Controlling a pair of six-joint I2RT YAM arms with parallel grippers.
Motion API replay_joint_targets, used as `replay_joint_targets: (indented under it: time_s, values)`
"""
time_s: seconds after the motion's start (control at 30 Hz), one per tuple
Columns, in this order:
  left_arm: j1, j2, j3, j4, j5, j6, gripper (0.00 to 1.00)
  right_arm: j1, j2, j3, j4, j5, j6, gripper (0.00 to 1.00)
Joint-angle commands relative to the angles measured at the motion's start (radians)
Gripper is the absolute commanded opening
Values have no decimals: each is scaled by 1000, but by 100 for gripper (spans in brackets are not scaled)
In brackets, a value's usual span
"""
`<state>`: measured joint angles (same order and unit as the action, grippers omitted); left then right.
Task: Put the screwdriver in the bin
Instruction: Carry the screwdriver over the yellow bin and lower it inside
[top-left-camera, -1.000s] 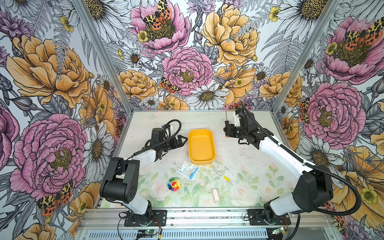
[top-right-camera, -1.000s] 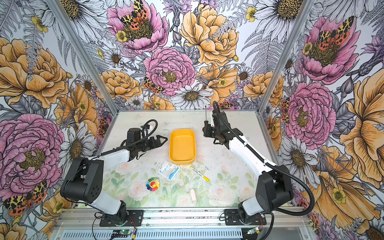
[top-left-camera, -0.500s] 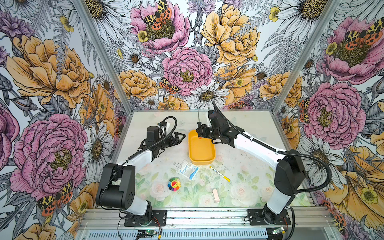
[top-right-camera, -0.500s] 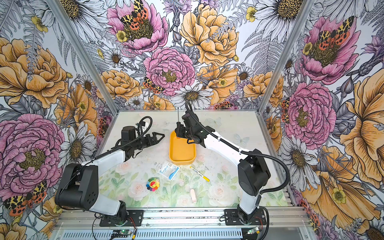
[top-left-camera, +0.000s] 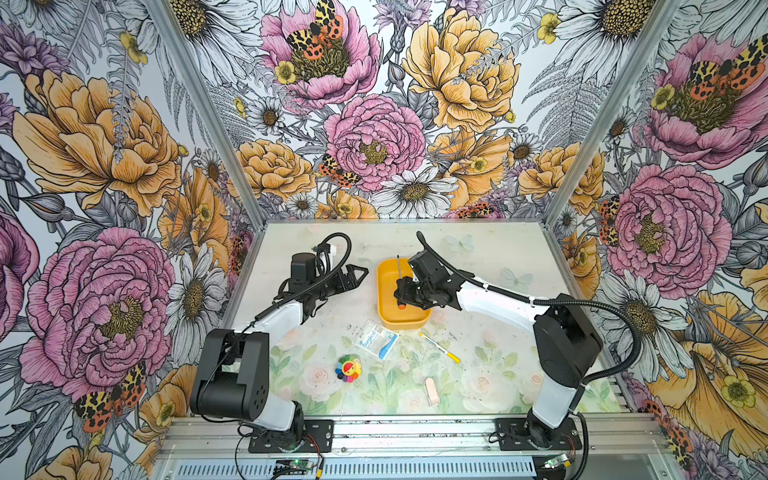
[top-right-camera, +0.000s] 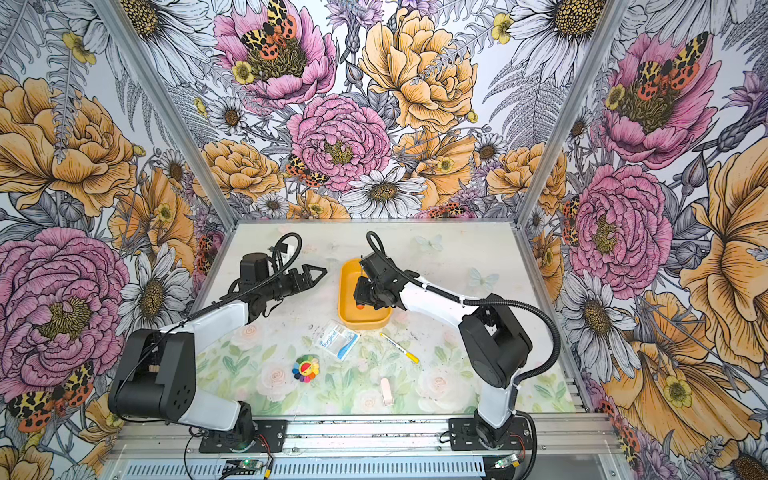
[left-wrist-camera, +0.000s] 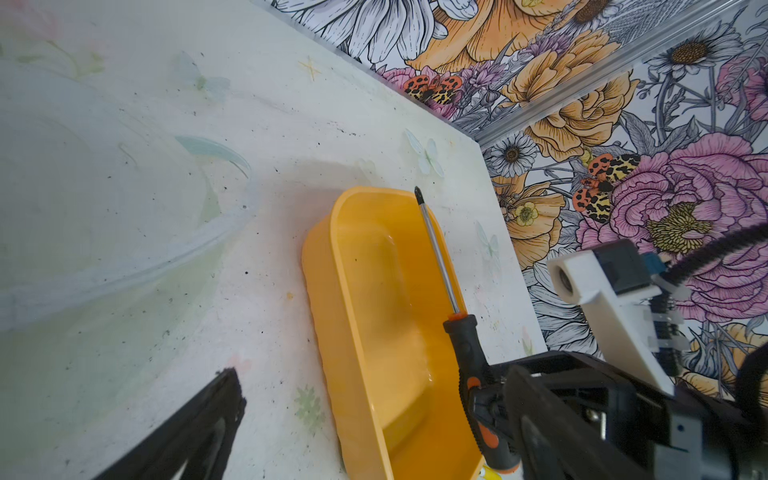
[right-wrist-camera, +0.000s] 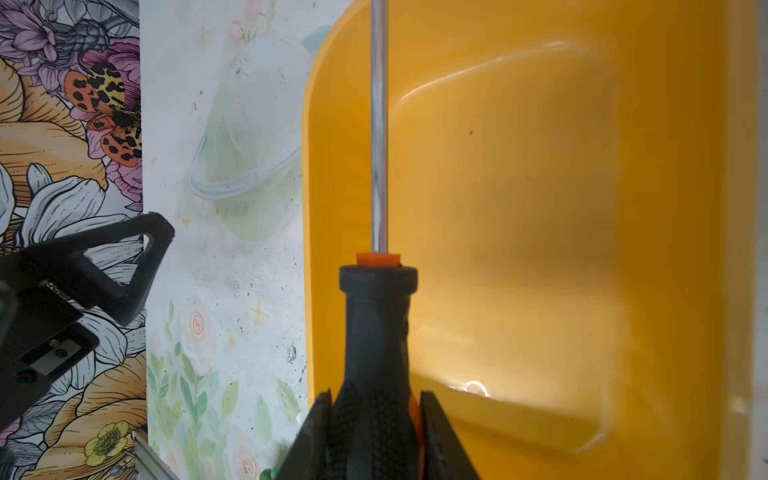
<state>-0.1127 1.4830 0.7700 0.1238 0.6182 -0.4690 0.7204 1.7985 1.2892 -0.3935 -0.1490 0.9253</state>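
The screwdriver (top-left-camera: 398, 272), black-handled with an orange end cap (top-right-camera: 360, 306), hangs over the yellow-orange bin (top-left-camera: 388, 299) at the table's middle. My right gripper (top-left-camera: 405, 293) is shut on its handle (right-wrist-camera: 376, 316), and its fingers (right-wrist-camera: 432, 419) pinch both sides. The thin shaft runs along the bin's length above its left side, tip toward the far rim (left-wrist-camera: 417, 192). My left gripper (top-left-camera: 357, 278) hovers just left of the bin (top-right-camera: 347, 291), open and holding nothing, its fingers (left-wrist-camera: 220, 399) spread wide.
In front of the bin lie a clear packet with blue print (top-left-camera: 376, 338), a white-and-yellow pen (top-left-camera: 438, 347), a rainbow flower toy (top-left-camera: 348, 368) and a small pink block (top-left-camera: 432, 390). Flowered walls close in the table at the back and both sides.
My right gripper has carried the screwdriver leftward from the far right of the table to above the bin. The left gripper has shifted slightly toward the back.
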Motion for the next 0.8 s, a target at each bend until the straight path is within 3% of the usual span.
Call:
replay_joint_targets:
  time_s: [0.0, 0.77]
  values:
    - [7, 3, -10, 20, -11, 14, 99, 8, -10, -7, 20, -6, 21, 0]
    - [4, 18, -13, 21, -14, 20, 99, 7, 121, 15, 21, 14, 26, 0]
